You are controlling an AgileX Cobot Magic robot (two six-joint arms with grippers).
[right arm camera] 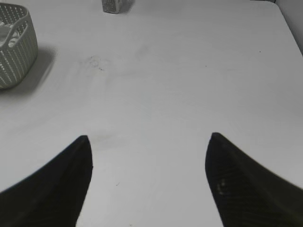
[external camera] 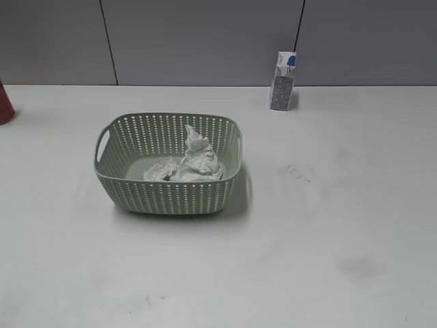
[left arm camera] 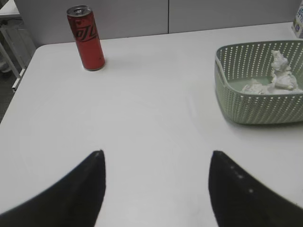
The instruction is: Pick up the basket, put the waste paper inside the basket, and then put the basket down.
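The pale sage-green basket (external camera: 136, 191) stands on the white table left of centre, with crumpled white waste paper (external camera: 194, 164) lying inside it. The basket also shows at the right of the left wrist view (left arm camera: 255, 106) with the paper (left arm camera: 281, 78) in it, and its corner shows at the top left of the right wrist view (right arm camera: 16, 52). My left gripper (left arm camera: 156, 153) is open and empty over bare table, well left of the basket. My right gripper (right arm camera: 149, 137) is open and empty over bare table, right of the basket. Neither gripper appears in the exterior view.
A red drink can (left arm camera: 86, 38) stands at the far left (external camera: 3, 102). An upright white-grey carton with a blue top (external camera: 283, 80) stands at the back, its base visible in the right wrist view (right arm camera: 113, 5). The table's left edge (left arm camera: 19, 90) is near the can.
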